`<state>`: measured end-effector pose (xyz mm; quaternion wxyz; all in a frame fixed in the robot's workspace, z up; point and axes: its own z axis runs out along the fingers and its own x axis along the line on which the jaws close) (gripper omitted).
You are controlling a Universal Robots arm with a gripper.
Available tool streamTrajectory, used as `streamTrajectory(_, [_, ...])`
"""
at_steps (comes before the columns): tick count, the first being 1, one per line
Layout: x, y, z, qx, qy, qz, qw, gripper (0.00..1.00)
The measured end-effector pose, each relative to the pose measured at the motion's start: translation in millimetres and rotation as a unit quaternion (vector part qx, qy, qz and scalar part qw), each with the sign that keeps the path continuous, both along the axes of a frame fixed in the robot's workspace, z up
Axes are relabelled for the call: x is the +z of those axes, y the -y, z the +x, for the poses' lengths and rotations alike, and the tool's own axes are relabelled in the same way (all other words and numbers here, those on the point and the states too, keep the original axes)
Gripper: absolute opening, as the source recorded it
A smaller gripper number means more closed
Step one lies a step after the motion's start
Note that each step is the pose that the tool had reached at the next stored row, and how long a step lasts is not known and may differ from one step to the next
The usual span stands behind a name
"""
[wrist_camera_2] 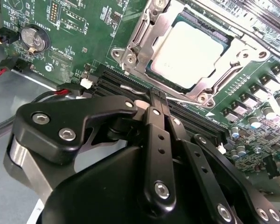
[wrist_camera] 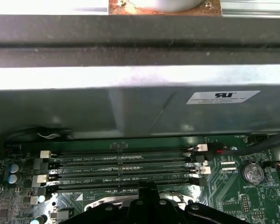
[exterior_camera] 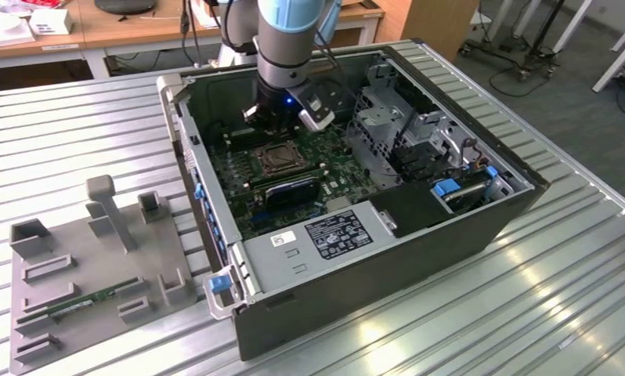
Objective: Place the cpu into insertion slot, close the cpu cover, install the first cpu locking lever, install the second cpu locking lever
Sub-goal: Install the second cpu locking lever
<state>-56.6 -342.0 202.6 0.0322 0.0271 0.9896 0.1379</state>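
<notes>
One cpu (wrist_camera_2: 193, 53) sat seated in the insertion slot (wrist_camera_2: 144, 35) mid-motherboard, cpu cover (wrist_camera_2: 226, 65) down over it. The gripper (wrist_camera_2: 158, 100) hovered beside, fingers pressed together, empty. Thin, fragile plate: edges only.

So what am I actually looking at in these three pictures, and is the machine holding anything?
It is a robot arm reaching into an open computer case that lies on a slatted metal table. The exterior view looks on from off the arm; the two wrist views come from cameras riding on the arm. The gripper has its black fingers pressed together with nothing between them, over the long black memory slots. Beside them, the cpu sits in the insertion slot with the cpu cover around it. A grey holder tray lies at the exterior view's left.
</notes>
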Motion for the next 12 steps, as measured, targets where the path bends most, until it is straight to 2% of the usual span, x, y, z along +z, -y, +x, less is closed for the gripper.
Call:
streamTrajectory(4, [-0.5,-0.9,0.0,0.000,0.0000,-0.0007,1.00000,0.11])
streamTrajectory(12, [-0.5,-5.7,0.0,0.000,0.0000,-0.0010,1.00000,0.11])
